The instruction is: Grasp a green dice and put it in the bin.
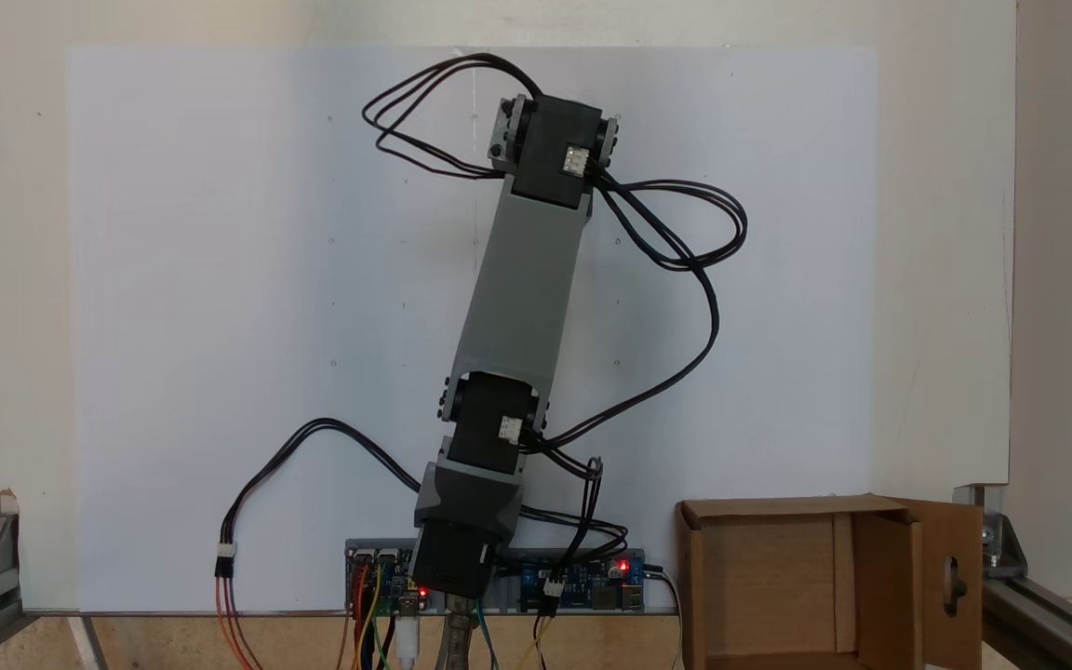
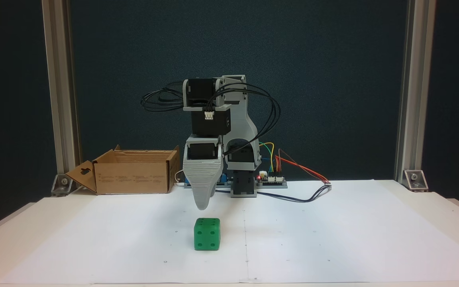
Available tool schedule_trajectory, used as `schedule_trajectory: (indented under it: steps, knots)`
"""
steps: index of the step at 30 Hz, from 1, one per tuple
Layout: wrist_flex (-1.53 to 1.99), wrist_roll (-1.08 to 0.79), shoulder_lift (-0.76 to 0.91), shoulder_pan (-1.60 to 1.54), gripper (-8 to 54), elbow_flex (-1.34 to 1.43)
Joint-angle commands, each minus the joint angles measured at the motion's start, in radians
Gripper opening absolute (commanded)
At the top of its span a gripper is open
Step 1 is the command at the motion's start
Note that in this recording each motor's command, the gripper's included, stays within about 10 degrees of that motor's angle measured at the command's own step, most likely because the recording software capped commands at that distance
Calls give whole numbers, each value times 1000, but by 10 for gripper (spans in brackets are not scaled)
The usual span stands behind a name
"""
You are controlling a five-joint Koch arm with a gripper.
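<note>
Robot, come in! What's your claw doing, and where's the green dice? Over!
Claw above green dice, not touching; partly open. Dice on white paper. Cardboard box behind, nothing between.

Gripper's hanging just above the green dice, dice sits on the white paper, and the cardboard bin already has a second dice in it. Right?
Not quite. The bin holds nothing: a fixed view from above looks into it and shows bare cardboard. The rest stands: the gripper hangs just above the green dice, which sits on the white paper.
</note>
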Motion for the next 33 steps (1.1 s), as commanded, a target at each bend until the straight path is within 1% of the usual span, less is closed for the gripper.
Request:
schedule_trajectory:
  steps: [1,6,13,33]
  knots:
    - [-18,-44,14,3,458,-41]
    - [-34,-41,15,-2,440,2]
    - [-138,-41,15,-5,439,117]
    - [-209,-38,15,3,439,193]
